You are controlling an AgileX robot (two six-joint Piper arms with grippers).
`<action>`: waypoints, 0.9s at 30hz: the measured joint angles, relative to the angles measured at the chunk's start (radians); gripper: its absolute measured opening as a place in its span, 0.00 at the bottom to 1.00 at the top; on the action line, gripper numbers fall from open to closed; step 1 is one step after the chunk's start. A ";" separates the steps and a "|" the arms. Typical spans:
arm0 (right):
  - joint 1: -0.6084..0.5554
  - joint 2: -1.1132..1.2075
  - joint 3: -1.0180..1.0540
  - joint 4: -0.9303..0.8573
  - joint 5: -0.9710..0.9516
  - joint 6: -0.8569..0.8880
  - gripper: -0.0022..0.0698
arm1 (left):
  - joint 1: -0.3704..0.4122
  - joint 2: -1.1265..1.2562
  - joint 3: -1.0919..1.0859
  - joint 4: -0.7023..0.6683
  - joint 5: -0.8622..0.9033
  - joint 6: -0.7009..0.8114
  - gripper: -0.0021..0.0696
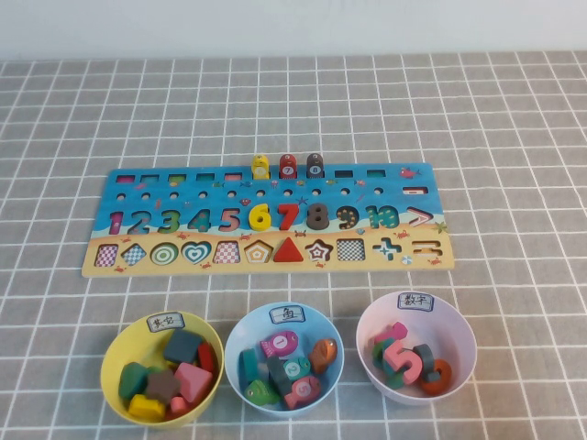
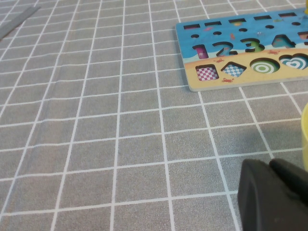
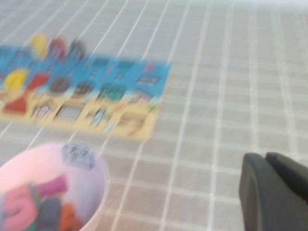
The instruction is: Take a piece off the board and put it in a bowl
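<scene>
The board [image 1: 362, 233] lies across the middle of the table, its star cut-out [image 1: 317, 249] empty. A dark brown-purple piece [image 1: 163, 385] lies in the yellow bowl [image 1: 117, 341] at the front left, among several other shape blocks. Neither arm shows in the high view. In the left wrist view my left gripper [image 2: 269, 166] is shut and empty, well above bare cloth beside the yellow bowl's rim [image 2: 304, 130], near the board's left end [image 2: 240, 33]. In the right wrist view my right gripper [image 3: 264, 159] is shut on nothing, over cloth to the right of the board [image 3: 139, 96].
A light blue bowl [image 1: 240, 328] and a pale pink bowl [image 1: 463, 330], both holding pieces, stand in a row with the yellow one along the front. Numbers 6, 7 and 8, a red triangle [image 1: 288, 250] and three small pegs still sit on the board.
</scene>
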 joint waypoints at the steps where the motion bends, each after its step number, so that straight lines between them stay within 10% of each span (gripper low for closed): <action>1: -0.028 -0.042 0.033 -0.007 -0.035 0.000 0.01 | 0.000 0.000 0.000 0.000 0.000 0.000 0.03; 27: -0.162 -0.439 0.216 -0.012 -0.035 0.000 0.01 | 0.000 0.000 0.000 0.000 0.000 0.000 0.03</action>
